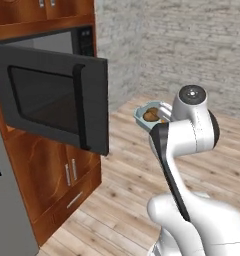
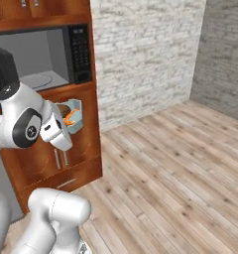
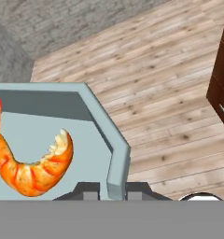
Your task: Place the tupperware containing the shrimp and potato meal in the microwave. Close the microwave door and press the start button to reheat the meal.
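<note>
My gripper (image 3: 115, 190) is shut on the rim wall of the pale blue-grey tupperware (image 3: 97, 116). In the hand view an orange shrimp (image 3: 32, 169) lies inside it. The left base view shows the tupperware (image 1: 142, 113) in the air just past my arm's elbow, with the brown potato (image 1: 150, 115) in it. It hangs to the right of and below the microwave (image 1: 84, 42). The microwave door (image 1: 52, 102) stands swung wide open. From the right, the tupperware (image 2: 76, 113) is in front of the cabinet, below the open cavity with its glass turntable (image 2: 39, 79) and keypad (image 2: 80, 49).
Wooden cabinets with drawer handles (image 1: 72, 172) stand under the microwave. A tall grey fridge (image 1: 7, 210) is at the left. A brick wall (image 2: 141, 54) runs behind, and open wood floor (image 2: 180, 168) spreads to the right.
</note>
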